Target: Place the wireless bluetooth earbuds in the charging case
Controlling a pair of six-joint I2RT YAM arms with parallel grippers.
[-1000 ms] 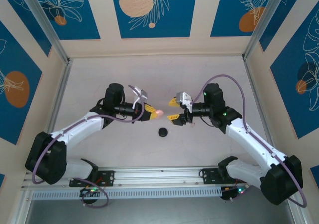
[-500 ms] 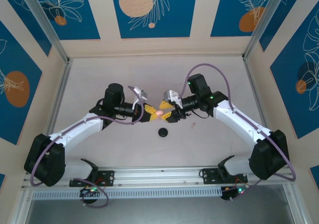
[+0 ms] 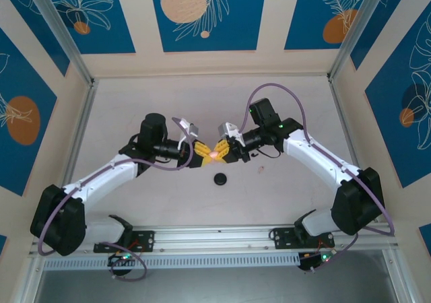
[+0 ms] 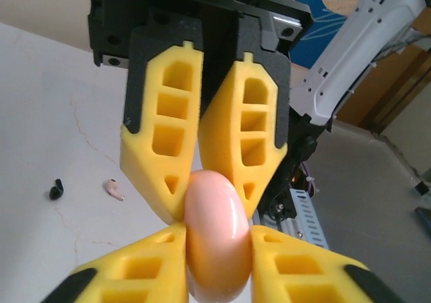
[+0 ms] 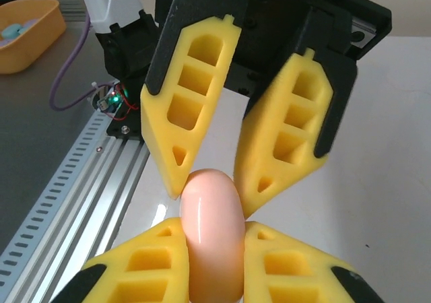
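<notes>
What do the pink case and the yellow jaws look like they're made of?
Pink case: probably hard moulded plastic, glossy; it is smooth and carries a bright reflected streak. Jaws of the left gripper and right gripper: matte yellow, perhaps printed flexible plastic or rubber, given the open ribbed cells; I cannot tell how soft.

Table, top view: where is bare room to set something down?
Free: the wide strip along the back wall, and the far left corner. Crowded: the middle, where left gripper and right gripper meet on the pink case, black disc just nearer.
</notes>
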